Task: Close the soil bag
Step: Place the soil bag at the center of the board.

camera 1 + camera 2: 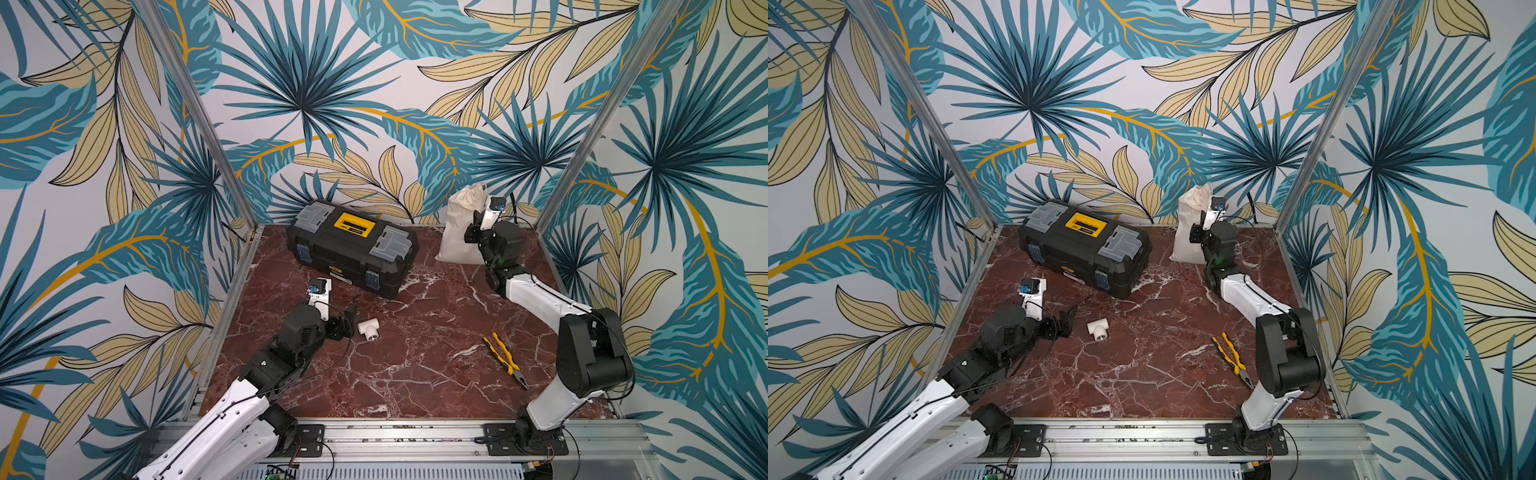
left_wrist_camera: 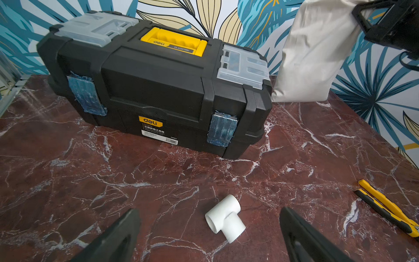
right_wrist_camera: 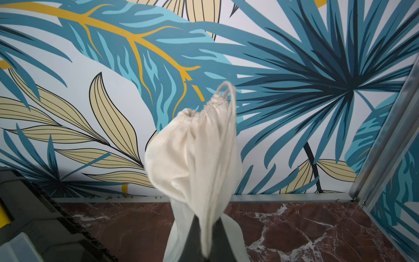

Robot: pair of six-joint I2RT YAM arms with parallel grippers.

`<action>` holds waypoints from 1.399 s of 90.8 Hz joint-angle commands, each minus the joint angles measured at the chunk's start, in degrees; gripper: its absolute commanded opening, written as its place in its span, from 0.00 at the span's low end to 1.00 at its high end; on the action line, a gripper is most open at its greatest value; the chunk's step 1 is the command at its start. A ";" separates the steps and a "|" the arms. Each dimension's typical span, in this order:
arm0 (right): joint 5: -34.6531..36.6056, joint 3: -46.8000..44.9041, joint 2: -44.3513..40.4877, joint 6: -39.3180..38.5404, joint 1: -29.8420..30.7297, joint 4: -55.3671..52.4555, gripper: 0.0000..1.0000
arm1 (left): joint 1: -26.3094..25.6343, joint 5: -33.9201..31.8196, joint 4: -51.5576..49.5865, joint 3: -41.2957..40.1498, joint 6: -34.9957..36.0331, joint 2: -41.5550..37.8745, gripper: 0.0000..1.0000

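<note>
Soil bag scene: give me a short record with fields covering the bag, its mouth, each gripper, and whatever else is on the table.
soil bag: upright at the far edge of the table, apart from the toolbox
mouth: gathered, cord looping above it
right gripper: shut on the bag's fabric, below the mouth
left gripper: open, empty, next to the pipe tee
also there: pliers

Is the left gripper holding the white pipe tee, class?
No, the left gripper stands open and the pipe tee lies on the table, clear of its fingers.
</note>
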 commanded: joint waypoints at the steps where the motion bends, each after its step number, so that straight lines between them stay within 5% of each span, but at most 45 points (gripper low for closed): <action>1: -1.27 -4.88 0.03 2.71 -0.71 9.87 0.00 | 0.54 -0.49 2.42 -0.85 -0.48 0.02 1.00; 39: -2.18 -16.52 1.04 11.64 -2.68 8.24 0.00 | 0.84 0.54 3.57 -0.86 -0.29 1.81 1.00; 102: -9.04 -2.02 13.53 16.79 -8.35 -6.97 0.00 | 1.61 1.77 5.15 0.59 0.89 5.84 1.00; 127: -10.66 -6.87 15.83 19.73 -8.34 -2.87 0.00 | 1.98 3.06 7.46 -0.49 0.05 7.40 1.00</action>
